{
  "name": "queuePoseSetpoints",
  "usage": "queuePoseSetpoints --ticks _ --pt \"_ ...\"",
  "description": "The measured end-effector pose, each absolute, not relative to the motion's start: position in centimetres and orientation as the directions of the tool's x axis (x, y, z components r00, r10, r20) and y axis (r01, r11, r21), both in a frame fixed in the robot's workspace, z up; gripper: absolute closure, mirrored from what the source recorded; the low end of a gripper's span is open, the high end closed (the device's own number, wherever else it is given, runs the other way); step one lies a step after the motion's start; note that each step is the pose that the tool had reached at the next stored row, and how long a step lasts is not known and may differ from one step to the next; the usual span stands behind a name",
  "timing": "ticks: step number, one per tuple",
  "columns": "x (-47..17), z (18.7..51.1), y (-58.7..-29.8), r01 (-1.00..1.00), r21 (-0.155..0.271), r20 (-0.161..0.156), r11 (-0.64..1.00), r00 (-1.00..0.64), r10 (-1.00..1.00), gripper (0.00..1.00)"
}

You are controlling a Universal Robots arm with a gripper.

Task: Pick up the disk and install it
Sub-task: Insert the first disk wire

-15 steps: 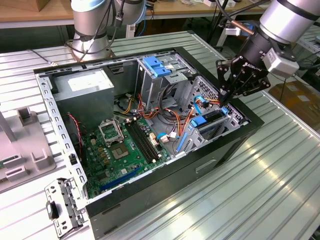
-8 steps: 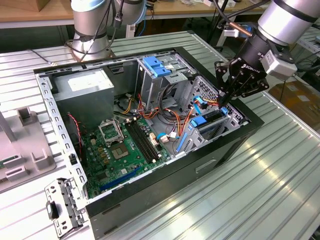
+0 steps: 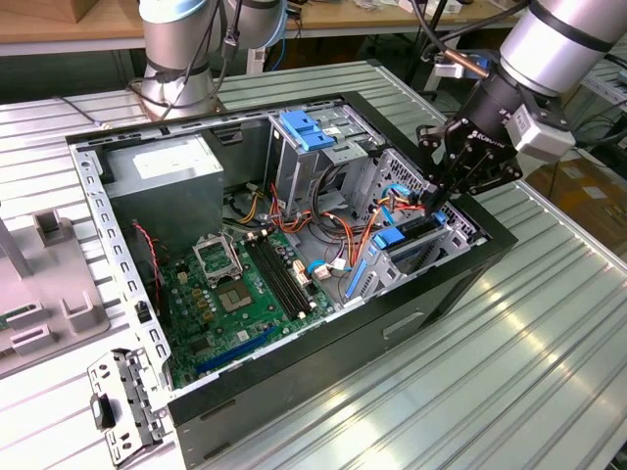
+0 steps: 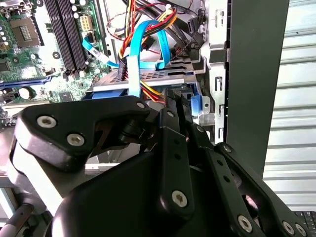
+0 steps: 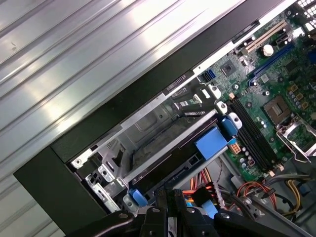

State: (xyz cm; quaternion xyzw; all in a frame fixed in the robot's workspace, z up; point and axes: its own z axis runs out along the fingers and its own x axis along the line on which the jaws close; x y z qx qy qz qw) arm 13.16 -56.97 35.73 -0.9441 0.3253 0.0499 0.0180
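disk (image 5: 173, 160) one, lying flat in drive cage at front corner of open computer case (image 3: 460, 284), blue carrier tab (image 5: 213, 142) at its end, second blue tab nearby. gripper (image 3: 443, 196) one, black, reaching down into cage directly above disk's cabled end; in both wrist views fingers (image 4: 175, 111) stand close together at disk's edge, whether clamped on disk cannot tell. motherboard (image 3: 245, 294) one, green, beside cage. power supply (image 3: 167, 176) one, grey, far corner. sata cable (image 4: 143, 44) blue, looped over disk.
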Motion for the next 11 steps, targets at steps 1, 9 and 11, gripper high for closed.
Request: queuePoseSetpoints --ticks 1,9,11 --pt "13.10 35.62 -56.97 -0.616 -0.002 -0.106 -0.788 0.783 -0.613 0.83" --pt "13.00 35.43 -56.97 -0.616 -0.002 -0.106 -0.788 0.783 -0.612 0.83" --pt "13.00 35.42 -56.97 -0.616 -0.002 -0.106 -0.788 0.783 -0.613 0.83"
